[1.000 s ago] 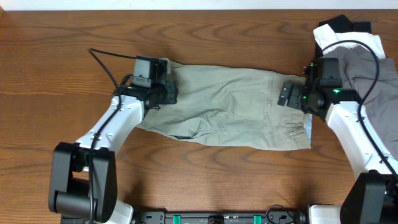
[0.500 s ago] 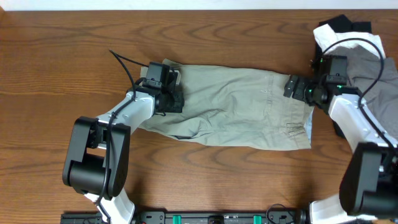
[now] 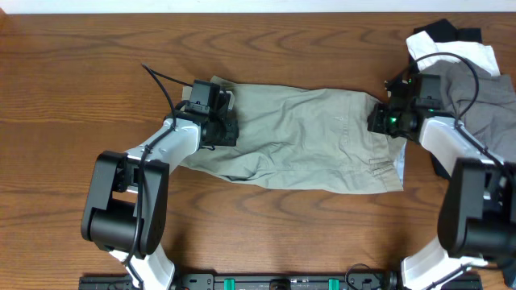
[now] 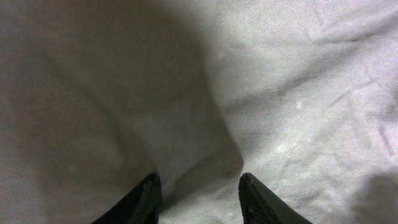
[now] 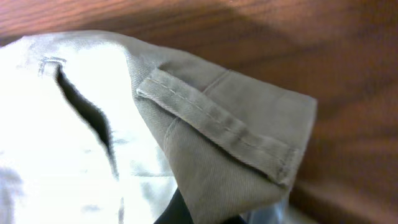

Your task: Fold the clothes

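The clothes are one pair of khaki-green shorts [image 3: 306,141], spread flat across the middle of the wooden table [image 3: 81,97]. My left gripper [image 3: 222,121] sits on their left end. In the left wrist view its gripper [image 4: 199,193] presses its black fingertips [image 4: 148,200] into the cloth [image 4: 280,93], standing apart with a low fold between them. My right gripper [image 3: 379,121] is at the right end, on the waistband. In the right wrist view the gripper [image 5: 205,214] is shut on the waistband corner of the shorts [image 5: 236,124], which rises out of the jaws with a belt loop [image 5: 211,121] across it.
A pile of other garments lies at the far right: a slate-grey one [image 3: 476,97], a white one [image 3: 451,52] and a black one [image 3: 443,32]. My right arm reaches in just beside that pile. Bare wood [image 5: 348,62] shows beyond the waistband corner.
My right gripper has closed from wide open onto the waistband corner. My left arm shifted slightly right onto the cloth a second ago and has held still since. The shorts lie as before.
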Action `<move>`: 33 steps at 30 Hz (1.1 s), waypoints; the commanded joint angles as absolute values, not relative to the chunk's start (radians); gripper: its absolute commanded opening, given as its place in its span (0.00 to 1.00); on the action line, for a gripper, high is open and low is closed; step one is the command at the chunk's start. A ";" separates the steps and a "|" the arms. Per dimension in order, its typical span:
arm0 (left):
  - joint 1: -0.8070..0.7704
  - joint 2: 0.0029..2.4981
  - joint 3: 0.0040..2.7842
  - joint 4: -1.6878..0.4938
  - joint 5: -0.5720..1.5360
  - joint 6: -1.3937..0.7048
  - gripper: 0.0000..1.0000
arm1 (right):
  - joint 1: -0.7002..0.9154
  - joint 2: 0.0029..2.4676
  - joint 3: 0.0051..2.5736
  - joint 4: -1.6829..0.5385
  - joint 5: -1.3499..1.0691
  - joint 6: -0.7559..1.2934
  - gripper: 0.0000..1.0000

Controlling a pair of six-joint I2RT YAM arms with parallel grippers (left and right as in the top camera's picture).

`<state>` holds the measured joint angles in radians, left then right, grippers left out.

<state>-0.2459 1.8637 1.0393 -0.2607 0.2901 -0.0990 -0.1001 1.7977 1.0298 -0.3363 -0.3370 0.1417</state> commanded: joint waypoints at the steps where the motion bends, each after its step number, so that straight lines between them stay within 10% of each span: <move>1: -0.246 1.895 1.038 -0.273 0.295 -0.087 0.43 | -0.129 1.642 1.051 -0.400 -0.363 0.164 0.01; 15: -0.246 1.895 1.038 -0.274 0.295 -0.087 0.43 | -0.182 1.507 1.032 -0.841 -0.209 0.261 0.03; 33: -0.246 1.895 1.038 -0.287 0.295 -0.087 0.43 | -0.182 1.624 1.025 -0.637 0.070 0.373 0.16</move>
<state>-0.2470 1.8637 1.0397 -0.2687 0.3092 -0.0990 -0.1734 1.5925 1.0306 -0.6582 -0.0166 0.3435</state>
